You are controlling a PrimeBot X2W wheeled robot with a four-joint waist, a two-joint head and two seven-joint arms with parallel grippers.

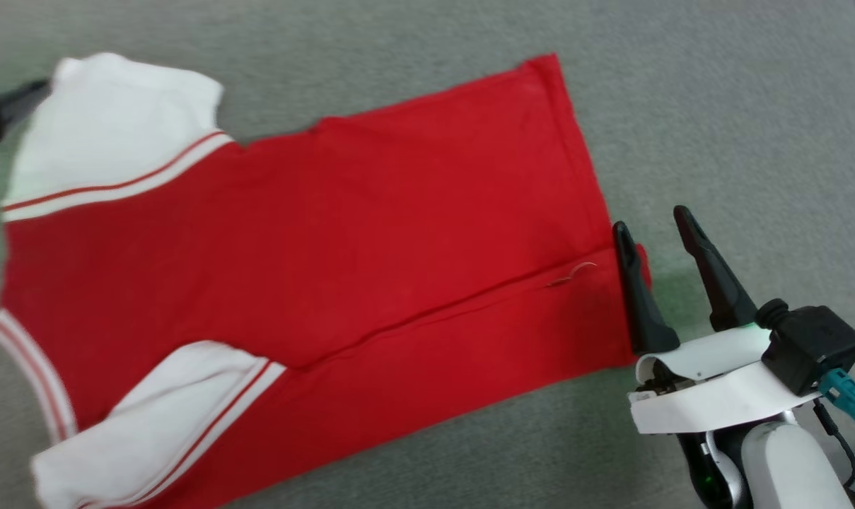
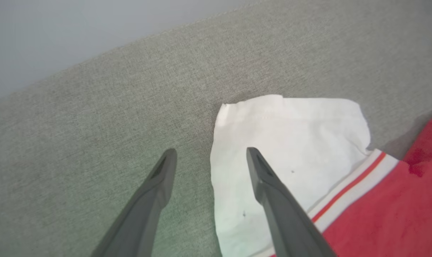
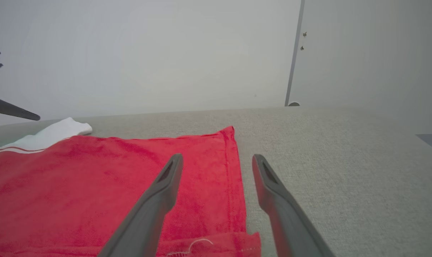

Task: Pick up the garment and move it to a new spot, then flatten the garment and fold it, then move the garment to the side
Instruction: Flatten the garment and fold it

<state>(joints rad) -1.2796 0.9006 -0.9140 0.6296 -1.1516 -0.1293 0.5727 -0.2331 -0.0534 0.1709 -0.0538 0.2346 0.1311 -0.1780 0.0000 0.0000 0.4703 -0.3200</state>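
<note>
- Folding looks to be the step in hand. The garment [image 1: 328, 226] lies spread on the grey bench [image 1: 717, 106] with its near long side already turned over in a flap [image 1: 469, 339], so I judge the far side wants the same.
- To do it well, I'd pinch both ends at once: the hem [image 1: 576, 155] with the right, the sleeve [image 2: 291, 142] end with the left. I'd take the full edge rather than one layer, lift low, and carry both across at one pace so the crease runs straight.
- Right jaws: spread wide, holding nothing. They sit at the hem's near corner, and the hem edge runs between the two fingers [image 3: 158, 200], one over red cloth, the other over bare bench.
- Left jaws: also wide open and empty. They straddle the white sleeve's outer edge, one finger over the sleeve, the other over bench.
</note>
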